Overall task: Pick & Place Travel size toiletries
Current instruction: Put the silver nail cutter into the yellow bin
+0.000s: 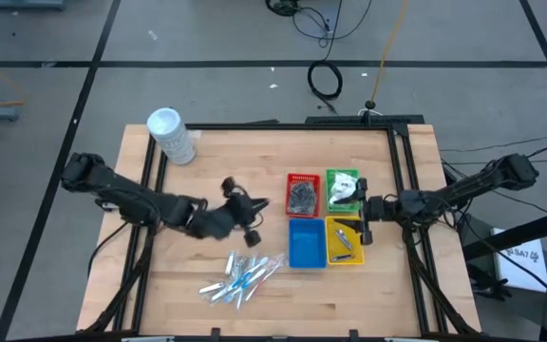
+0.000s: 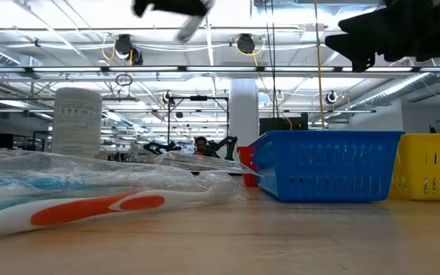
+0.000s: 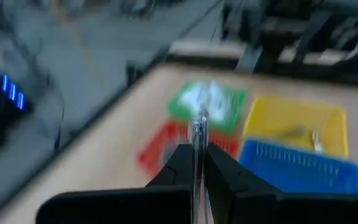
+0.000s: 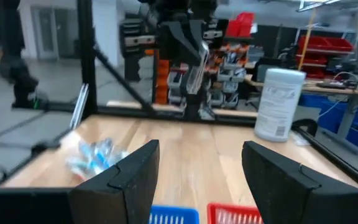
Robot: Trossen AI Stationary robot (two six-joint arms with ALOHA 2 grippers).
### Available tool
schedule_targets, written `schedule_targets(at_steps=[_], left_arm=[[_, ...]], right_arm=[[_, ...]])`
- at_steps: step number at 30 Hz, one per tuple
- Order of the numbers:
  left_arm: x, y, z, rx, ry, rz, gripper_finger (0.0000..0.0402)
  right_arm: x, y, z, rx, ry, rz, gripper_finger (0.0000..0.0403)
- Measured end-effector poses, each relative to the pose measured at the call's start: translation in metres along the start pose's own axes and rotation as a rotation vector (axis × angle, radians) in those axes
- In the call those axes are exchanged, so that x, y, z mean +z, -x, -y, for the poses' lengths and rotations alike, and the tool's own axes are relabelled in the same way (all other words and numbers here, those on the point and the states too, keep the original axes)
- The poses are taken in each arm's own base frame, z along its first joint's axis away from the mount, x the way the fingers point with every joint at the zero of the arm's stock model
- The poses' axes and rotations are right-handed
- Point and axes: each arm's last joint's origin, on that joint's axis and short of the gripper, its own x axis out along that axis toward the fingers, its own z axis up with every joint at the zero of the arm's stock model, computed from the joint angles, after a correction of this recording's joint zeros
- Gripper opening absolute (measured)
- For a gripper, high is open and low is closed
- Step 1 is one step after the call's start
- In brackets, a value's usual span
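Left gripper (image 3: 199, 163) pinched shut on one slim clear-wrapped stick (image 3: 197, 127), held above the wooden table (image 1: 198, 285) left of the square trays. Remaining pile of clear-wrapped blue-and-white sticks (image 1: 241, 277) lies at the near edge, left of the blue plastic tray (image 1: 306, 244). Right gripper (image 4: 199, 163) waits with jaws apart over the right-hand trays. Judgement: stick is light, stiff inside, wrapper slippery; grip mid-length, across the narrow side.
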Motion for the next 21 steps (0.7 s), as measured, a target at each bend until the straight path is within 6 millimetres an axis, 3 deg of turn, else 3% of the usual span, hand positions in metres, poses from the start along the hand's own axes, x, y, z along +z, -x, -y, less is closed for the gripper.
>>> schedule_targets(at_steps=[4,13,21], left_arm=[[0.016,-0.025,-0.01,-0.127,-0.096,0.119,0.0005],[0.017,-0.089,-0.024,-0.373,-0.104,0.369,0.0005],[0.007,-0.111,-0.029,-0.421,-0.072,0.401,0.0005]], right_arm=[[-0.001,-0.006,0.003,-0.029,-0.048,0.034,0.0222],[-0.003,-0.026,0.003,-0.052,-0.073,0.119,0.0262],[0.004,-0.055,-0.001,-0.057,-0.007,0.103,0.0255]])
